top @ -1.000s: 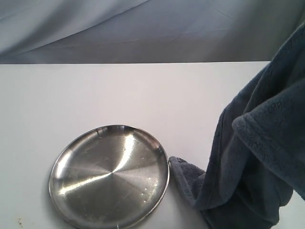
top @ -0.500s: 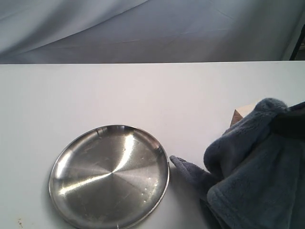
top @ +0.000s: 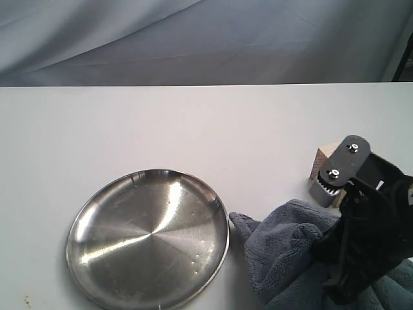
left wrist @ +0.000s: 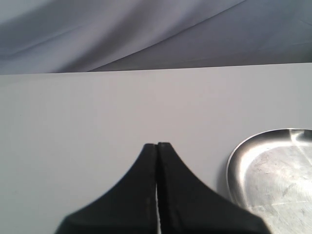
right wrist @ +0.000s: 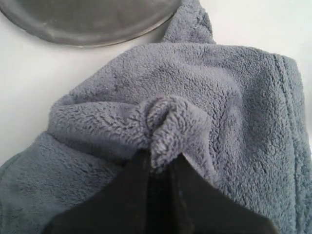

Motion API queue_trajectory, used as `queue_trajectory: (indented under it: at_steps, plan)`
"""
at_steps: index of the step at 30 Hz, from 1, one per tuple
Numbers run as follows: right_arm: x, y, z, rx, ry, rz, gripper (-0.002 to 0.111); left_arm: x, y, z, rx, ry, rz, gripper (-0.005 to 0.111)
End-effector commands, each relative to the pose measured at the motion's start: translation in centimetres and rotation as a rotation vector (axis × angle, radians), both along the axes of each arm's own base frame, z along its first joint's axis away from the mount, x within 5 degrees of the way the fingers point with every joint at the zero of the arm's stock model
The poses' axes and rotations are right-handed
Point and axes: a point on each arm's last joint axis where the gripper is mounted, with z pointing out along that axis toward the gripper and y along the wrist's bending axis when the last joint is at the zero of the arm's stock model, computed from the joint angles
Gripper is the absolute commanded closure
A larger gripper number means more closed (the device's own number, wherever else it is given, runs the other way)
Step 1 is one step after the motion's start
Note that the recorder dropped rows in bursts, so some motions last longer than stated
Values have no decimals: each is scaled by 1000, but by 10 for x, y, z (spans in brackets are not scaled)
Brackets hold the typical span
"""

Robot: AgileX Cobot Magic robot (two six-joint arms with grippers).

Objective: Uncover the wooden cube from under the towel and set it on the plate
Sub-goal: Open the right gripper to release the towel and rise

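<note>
Right gripper pinches a raised fold of the blue-grey towel, fingers nearly closed on the plush. Towel lies bunched on the white table, one corner just beside the empty steel plate. Wooden cube sits uncovered on the table behind the towel, mostly hidden by the right arm, so its facing is unclear. Left gripper is closed on nothing near the plate.

Plate at front left on the table, towel just right of its rim, wooden cube behind the towel, right gripper upon the towel, before the cube.
</note>
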Motion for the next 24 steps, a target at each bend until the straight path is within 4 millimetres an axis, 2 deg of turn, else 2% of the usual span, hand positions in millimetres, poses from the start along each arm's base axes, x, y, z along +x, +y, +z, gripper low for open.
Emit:
queue_trajectory:
  at_steps: [1,4,8,11,13,16,18,24]
  plan:
    - [10,4,-17,-36,29,-12,108,0,0,0,-8,-11,2,107]
    - [16,6,-30,-57,75,-36,107,0,0,0,-8,-11,2,107]
    - [23,8,-45,-78,107,-58,95,0,0,0,-8,-11,2,107]
    - [25,7,-49,-100,107,-37,73,0,0,0,-8,-11,2,107]
    - [25,7,-50,-116,95,-10,54,0,0,0,-8,-11,2,107]
    - [22,10,-50,-144,79,40,18,0,0,0,-8,-11,2,107]
    - [21,12,-50,-144,78,50,5,0,0,0,-8,-11,2,107]
    - [20,16,-49,-89,118,3,3,0,0,0,-8,-11,2,107]
